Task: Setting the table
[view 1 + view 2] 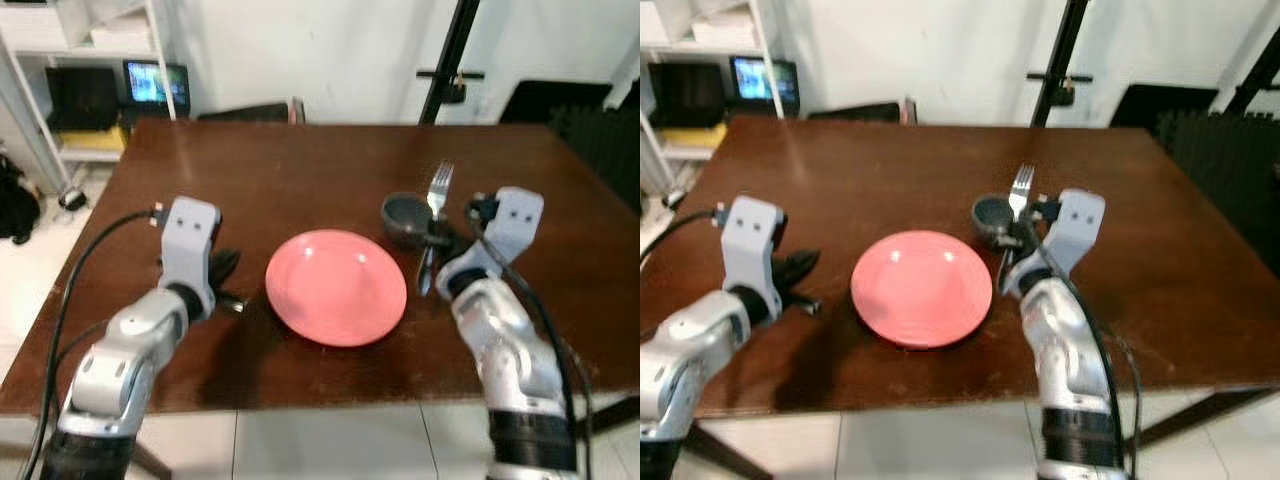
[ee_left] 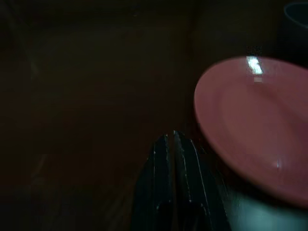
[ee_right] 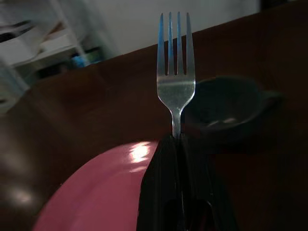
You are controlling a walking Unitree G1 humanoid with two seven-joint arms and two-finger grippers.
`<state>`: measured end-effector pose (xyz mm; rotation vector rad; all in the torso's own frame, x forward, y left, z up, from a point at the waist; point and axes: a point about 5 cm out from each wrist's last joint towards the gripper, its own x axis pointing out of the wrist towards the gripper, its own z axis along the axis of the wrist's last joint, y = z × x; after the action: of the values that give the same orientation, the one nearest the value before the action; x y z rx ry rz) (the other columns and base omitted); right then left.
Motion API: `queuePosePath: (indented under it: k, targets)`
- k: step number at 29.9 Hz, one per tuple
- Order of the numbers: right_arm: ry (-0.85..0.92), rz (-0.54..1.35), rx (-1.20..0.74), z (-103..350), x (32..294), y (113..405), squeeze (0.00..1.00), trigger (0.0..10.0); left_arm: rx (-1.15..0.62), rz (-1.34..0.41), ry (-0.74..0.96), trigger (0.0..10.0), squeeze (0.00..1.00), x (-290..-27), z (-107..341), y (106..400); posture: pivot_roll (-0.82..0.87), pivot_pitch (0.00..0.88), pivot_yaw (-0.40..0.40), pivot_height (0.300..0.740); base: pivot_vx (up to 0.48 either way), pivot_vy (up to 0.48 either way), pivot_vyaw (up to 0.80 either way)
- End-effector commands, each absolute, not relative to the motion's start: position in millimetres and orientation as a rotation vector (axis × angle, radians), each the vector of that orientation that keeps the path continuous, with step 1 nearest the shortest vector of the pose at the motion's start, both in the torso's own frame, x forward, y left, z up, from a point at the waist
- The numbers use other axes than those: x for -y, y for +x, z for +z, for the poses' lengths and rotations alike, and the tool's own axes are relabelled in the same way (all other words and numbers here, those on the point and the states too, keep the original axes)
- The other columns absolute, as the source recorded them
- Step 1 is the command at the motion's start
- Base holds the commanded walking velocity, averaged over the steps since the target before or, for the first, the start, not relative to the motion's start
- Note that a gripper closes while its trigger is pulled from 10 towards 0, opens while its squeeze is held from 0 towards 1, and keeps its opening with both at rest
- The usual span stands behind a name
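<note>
Right hand [image 3: 177,144] is clamped on a fork [image 1: 438,190], pinching the handle with tines pointing up and away, held above the brown counter [image 1: 300,160] just right of the pink plate [image 1: 336,286]. A small dark bowl [image 1: 405,218] sits close behind the fork, near the plate's far right edge. Left hand [image 1: 222,268] rests low over the counter just left of the plate, fingers pressed together with nothing between them. Likely step: laying the fork down beside the plate. Risks: the grip is on a thin stretch of handle near the neck, so the fork could pivot or slip as the wrist tilts to set it flat. The gap between plate and bowl is tight, so the tines or handle could knock the bowl or land on the plate rim and leave the fork propped crooked. Letting go too high would make it bounce and skid on the smooth wood. The left hand is close enough to the plate to nudge it if that arm shifts. A shelf [image 1: 90,70] stands behind the counter, out of the way.
</note>
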<state>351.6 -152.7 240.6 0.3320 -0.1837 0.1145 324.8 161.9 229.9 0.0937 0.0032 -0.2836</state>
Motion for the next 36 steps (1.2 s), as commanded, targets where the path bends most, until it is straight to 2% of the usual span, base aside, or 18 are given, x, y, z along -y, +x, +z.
queuePosePath:
  k: [1, 15, 36]
  targets:
    - [0.332, 0.107, 0.178, 238.4, 154.4, 351.1, 0.0, 10.0, -0.025, -0.272, 0.096, 10.0, 0.0, -164.5, 223.7, 324.0, 0.02, 0.159, 0.016, 0.74, -0.285, 0.0, 0.0]
    - [0.33, 0.108, 0.175, 237.5, 153.7, 350.6, 0.0, 10.0, -0.027, -0.272, 0.096, 10.0, 0.0, -164.6, 223.0, 323.8, 0.02, 0.158, 0.015, 0.74, -0.274, 0.0, 0.0]
    - [0.309, 0.115, 0.173, 235.8, 151.9, 350.0, 0.0, 10.0, -0.038, -0.26, 0.091, 10.0, 0.0, -165.0, 221.6, 325.9, 0.02, 0.144, 0.014, 0.74, 0.0, 0.0, 0.0]
